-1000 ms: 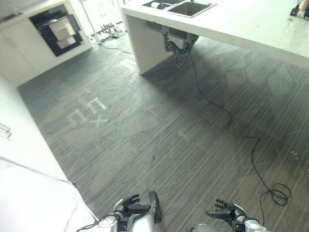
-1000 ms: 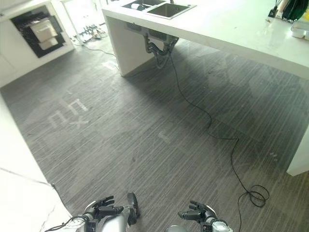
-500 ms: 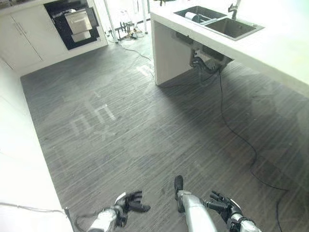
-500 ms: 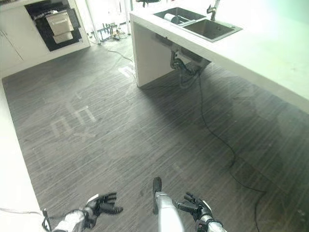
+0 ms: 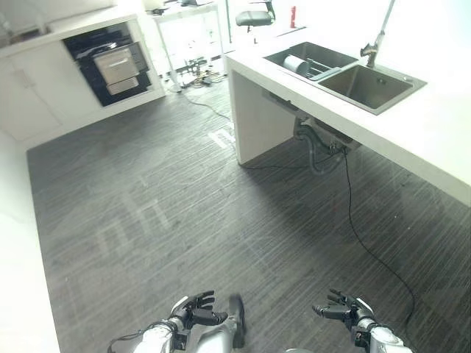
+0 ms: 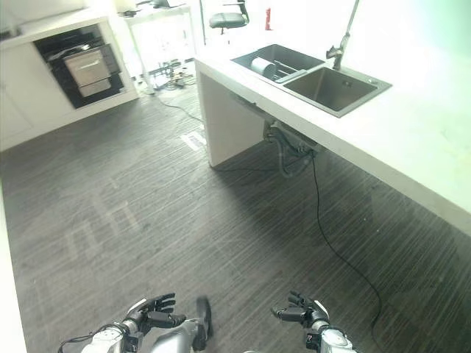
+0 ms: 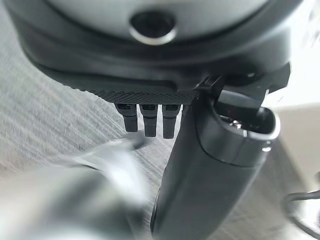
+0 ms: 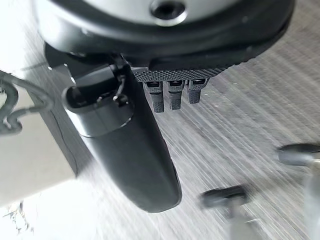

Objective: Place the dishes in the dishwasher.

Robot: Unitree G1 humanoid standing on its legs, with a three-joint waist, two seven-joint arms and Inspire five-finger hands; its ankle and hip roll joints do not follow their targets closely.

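The dishwasher, a dark built-in unit with its front open, stands in the white cabinets at the far left. A white counter on the right holds a double sink. In the sink's farther basin lies a white cylinder on a rack. Both hands hang low over the grey floor, far from the sink and the dishwasher. My left hand and right hand are open and hold nothing. In each wrist view the fingers are relaxed over bare floor.
A tap rises behind the sink, with drain pipes below the counter. A chair and a red bottle are at the back. A white counter edge runs along the left. Wide floor lies between.
The camera has turned, so the sink counter now fills the right side and the dishwasher sits lower in view. Both hands stay low, open and with nothing in them.
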